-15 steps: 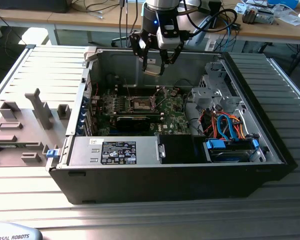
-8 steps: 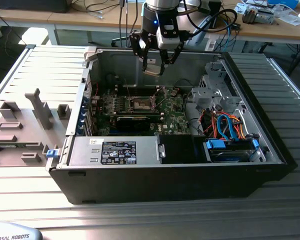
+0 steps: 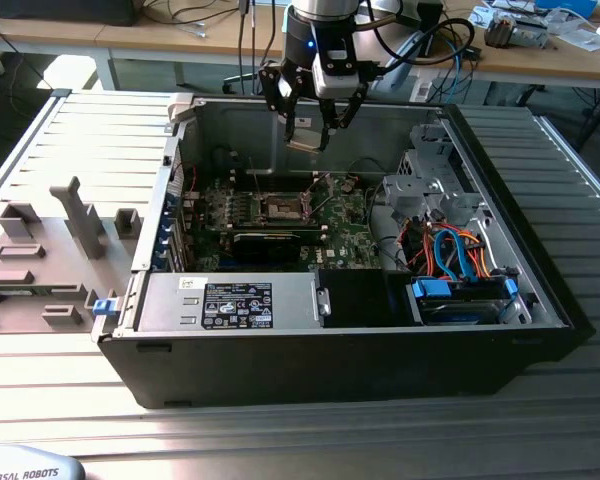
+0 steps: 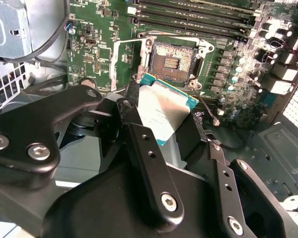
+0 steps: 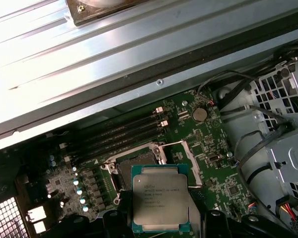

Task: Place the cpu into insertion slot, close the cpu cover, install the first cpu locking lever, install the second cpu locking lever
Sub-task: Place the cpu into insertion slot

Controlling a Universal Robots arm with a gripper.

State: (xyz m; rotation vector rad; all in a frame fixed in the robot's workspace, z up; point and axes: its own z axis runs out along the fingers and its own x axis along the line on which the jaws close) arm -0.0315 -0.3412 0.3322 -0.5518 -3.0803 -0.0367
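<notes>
My gripper (image 3: 310, 128) hangs above the motherboard inside the open computer case, shut on the cpu (image 3: 307, 134). In the second wrist view the cpu (image 4: 161, 111), silver on top with a green edge, is clamped between two black fingers (image 4: 144, 148) of the gripper (image 4: 164, 118). Below it, apart from the chip, lies the insertion slot (image 4: 172, 60), its dark centre bare. The cpu cover (image 4: 115, 63) stands swung open beside the slot. In the first wrist view the cpu (image 5: 160, 198) hides part of the insertion slot (image 5: 131, 166), with the cpu cover (image 5: 188, 156) raised alongside.
The case wall (image 3: 310, 105) rises just behind the gripper. Memory slots (image 5: 119, 134) run along one side of the socket and a long black bar (image 3: 270, 240) along the other. A drive cage (image 3: 430, 180) and coloured cables (image 3: 450, 255) fill the exterior view's right. Grey fixtures (image 3: 75, 215) stand outside.
</notes>
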